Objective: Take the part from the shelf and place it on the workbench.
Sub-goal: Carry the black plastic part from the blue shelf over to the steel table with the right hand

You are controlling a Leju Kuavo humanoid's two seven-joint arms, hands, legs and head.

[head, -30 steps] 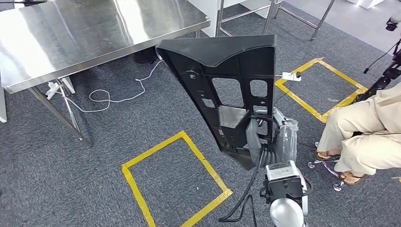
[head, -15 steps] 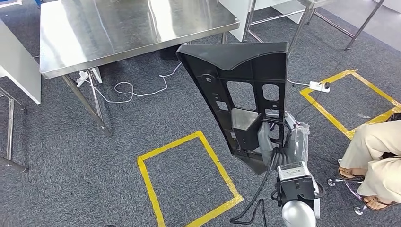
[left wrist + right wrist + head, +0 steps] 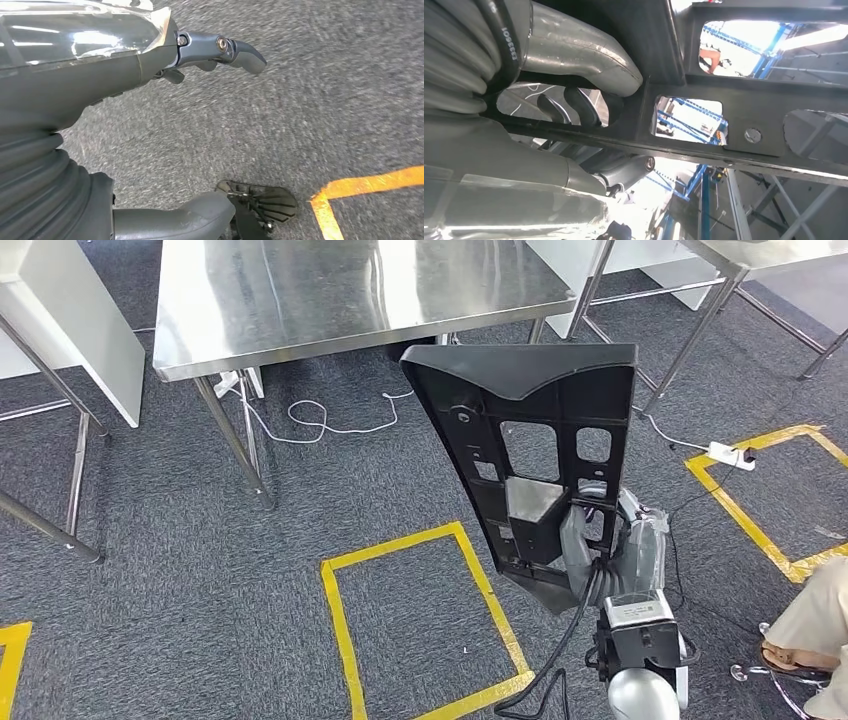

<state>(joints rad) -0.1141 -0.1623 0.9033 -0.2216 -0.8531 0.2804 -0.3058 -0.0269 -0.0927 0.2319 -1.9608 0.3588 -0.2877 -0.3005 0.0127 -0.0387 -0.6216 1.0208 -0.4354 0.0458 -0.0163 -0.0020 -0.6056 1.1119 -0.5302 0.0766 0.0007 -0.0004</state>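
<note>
1. Head view: your right hand [image 3: 585, 540] grasps the part [image 3: 530, 440], a large black moulded panel with cut-outs, by its narrow near end. The part stands upright in the air, its wide end far from you and close to the near edge of the steel workbench [image 3: 350, 290], not touching it. A yellow tape square [image 3: 420, 620] lies on the carpet to the left of the part. Placement is not yet done.

2. Left wrist view: your left hand [image 3: 165, 55] hangs over the carpet with nothing in it, fingers apart and slack.

3. Right wrist view: your fingers [image 3: 574, 107] hook through an opening in the part [image 3: 734, 100], and the thumb [image 3: 584, 55] presses on a rib beside it.

4. Handling, as judged: the part looks stiff and fairly light for its bulk, but long and top-heavy when held from one end, so expect it to lever against your fingers. The ribbed frame round the cut-outs looks the soundest purchase; the smooth plastic could slip.
</note>
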